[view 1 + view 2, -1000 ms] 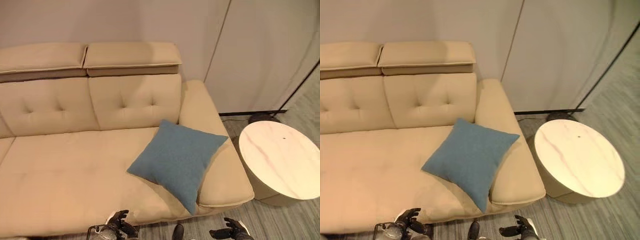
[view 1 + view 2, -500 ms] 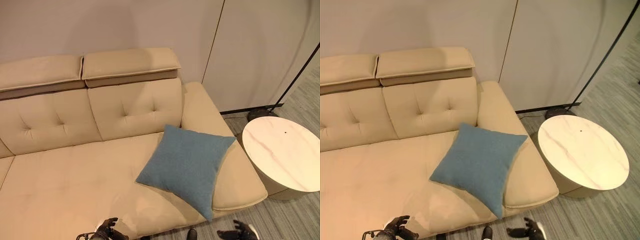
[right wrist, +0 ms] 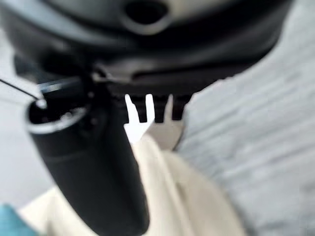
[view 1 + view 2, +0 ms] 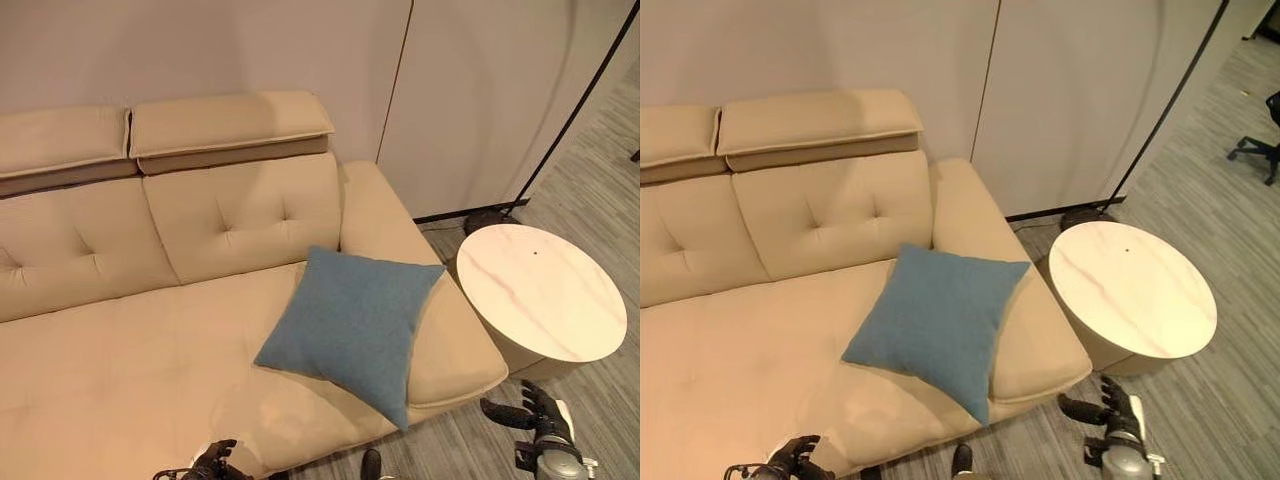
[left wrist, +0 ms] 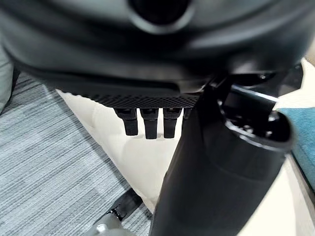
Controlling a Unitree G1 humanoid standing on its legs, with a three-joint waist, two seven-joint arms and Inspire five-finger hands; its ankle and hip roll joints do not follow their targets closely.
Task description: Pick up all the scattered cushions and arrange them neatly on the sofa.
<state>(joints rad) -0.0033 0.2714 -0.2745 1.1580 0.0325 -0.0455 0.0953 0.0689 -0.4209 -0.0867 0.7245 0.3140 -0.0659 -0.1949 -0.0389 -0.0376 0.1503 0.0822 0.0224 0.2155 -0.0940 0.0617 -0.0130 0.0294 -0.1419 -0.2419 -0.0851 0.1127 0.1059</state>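
Unmarked blue cushion (image 4: 352, 324) on sofa (image 4: 120, 340)

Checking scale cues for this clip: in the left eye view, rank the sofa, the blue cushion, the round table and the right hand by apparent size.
1. sofa, largest by far
2. blue cushion and round table: look alike, so unranked
3. right hand, smallest

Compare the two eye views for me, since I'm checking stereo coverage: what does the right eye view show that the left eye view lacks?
The right eye view alone takes in an office chair base on the carpet far right. The left eye view alone shows more of the second headrest. Both share the blue cushion lying flat on the beige sofa, the round side table, and both empty hands, left and right.
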